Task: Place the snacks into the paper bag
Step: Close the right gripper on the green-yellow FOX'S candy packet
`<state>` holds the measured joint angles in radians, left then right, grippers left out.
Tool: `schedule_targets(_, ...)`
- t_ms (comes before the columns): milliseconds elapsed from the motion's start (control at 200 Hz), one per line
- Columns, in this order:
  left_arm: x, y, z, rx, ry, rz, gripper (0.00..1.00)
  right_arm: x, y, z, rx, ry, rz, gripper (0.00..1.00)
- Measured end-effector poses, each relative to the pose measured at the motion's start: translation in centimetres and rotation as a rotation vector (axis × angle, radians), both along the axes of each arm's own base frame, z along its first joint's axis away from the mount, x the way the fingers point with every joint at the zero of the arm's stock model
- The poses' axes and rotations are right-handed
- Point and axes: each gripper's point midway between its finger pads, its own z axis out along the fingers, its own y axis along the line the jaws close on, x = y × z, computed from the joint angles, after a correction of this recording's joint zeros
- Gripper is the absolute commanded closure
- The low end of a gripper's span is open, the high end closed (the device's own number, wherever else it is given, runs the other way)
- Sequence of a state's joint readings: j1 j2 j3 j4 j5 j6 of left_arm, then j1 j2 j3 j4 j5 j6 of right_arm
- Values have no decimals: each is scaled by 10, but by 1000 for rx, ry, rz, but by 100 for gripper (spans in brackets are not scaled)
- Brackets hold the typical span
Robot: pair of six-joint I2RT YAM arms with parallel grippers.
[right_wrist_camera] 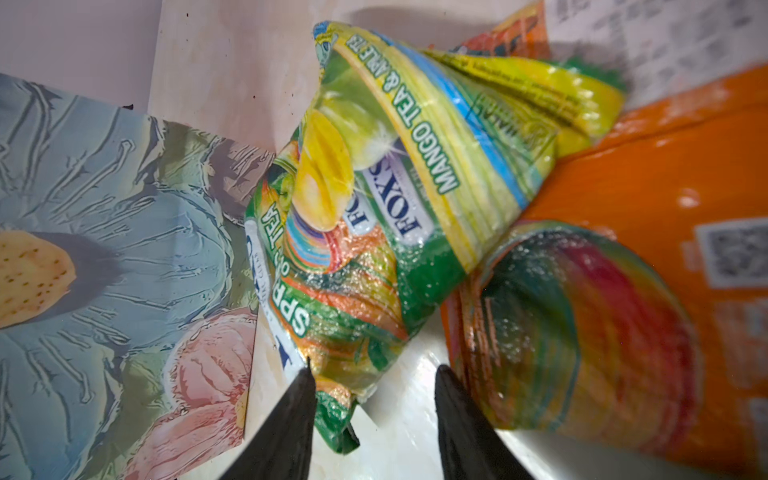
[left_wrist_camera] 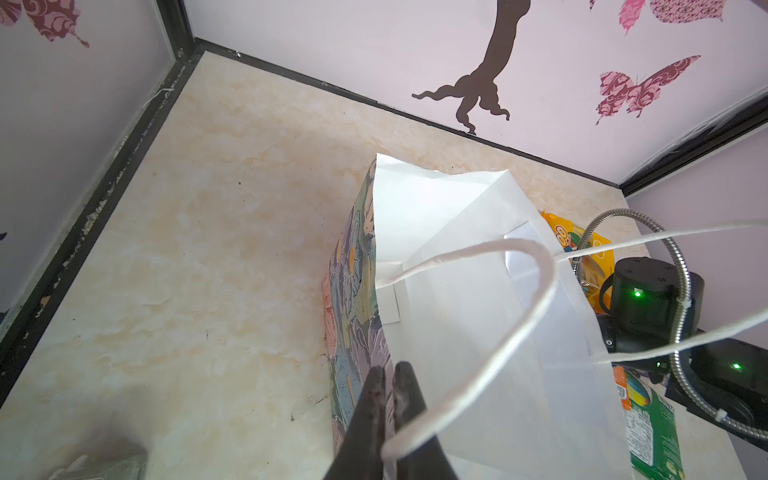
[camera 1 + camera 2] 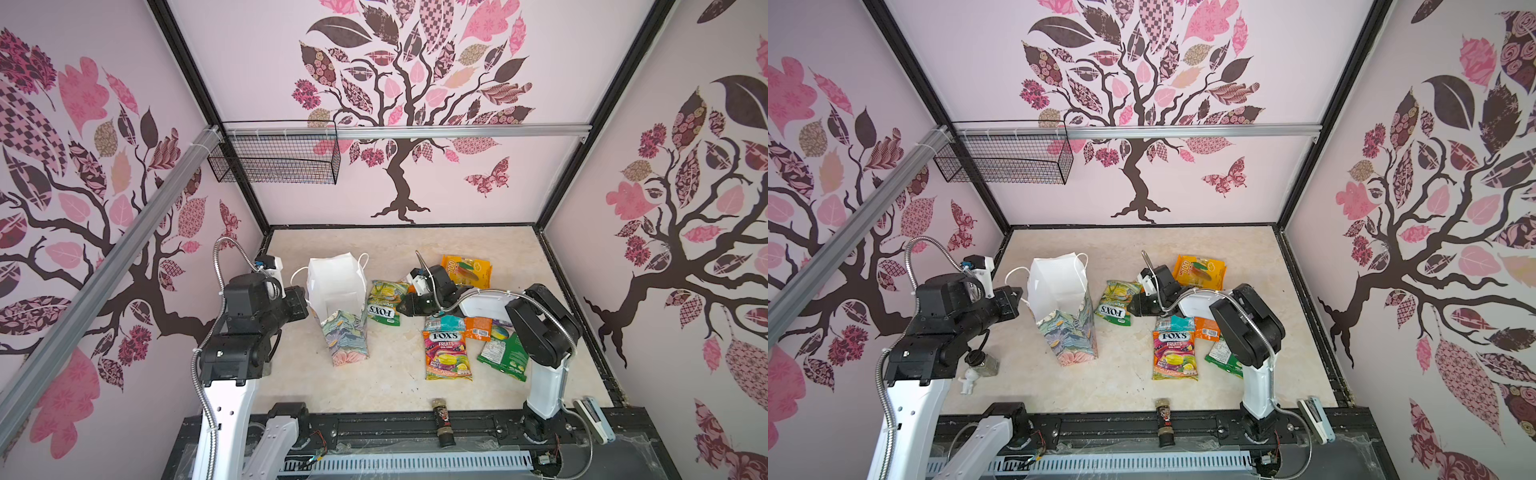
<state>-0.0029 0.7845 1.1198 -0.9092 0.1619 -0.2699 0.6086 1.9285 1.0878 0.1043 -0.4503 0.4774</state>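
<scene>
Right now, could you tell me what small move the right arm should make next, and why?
Probably close the right gripper: its jaws stand open on either side of one end of the green FOX'S packet, which lies beside the paper bag. The left gripper is pinching the cord handle, so the bag looks ready.

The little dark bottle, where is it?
In both top views the bottle sits at the table's front edge, near the middle, in front of the pink candy packet.
</scene>
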Motion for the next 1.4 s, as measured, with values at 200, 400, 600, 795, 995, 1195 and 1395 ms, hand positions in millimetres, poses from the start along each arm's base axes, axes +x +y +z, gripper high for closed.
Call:
schedule_targets(200,0,0,0,1,-2,0,89,3,6,7,34,-19,-2,52)
schedule_targets(400,0,0,0,2,-3,-1,89,6,9,8,50,-27,-3,53)
schedule_targets(600,0,0,0,1,-3,-1,89,5,7,-6,30,1,-12,53)
schedule_targets(795,0,0,1,1,-3,-1,89,7,7,-9,21,3,-23,55)
schedule_targets(995,0,0,1,1,-6,-1,90,9,7,-10,24,2,-34,65)
schedule_targets(1195,-1,0,2,1,-10,-1,90,11,8,-12,32,7,-44,77)
schedule_targets(1395,-1,0,2,2,-10,-2,90,13,9,-10,42,8,-54,95)
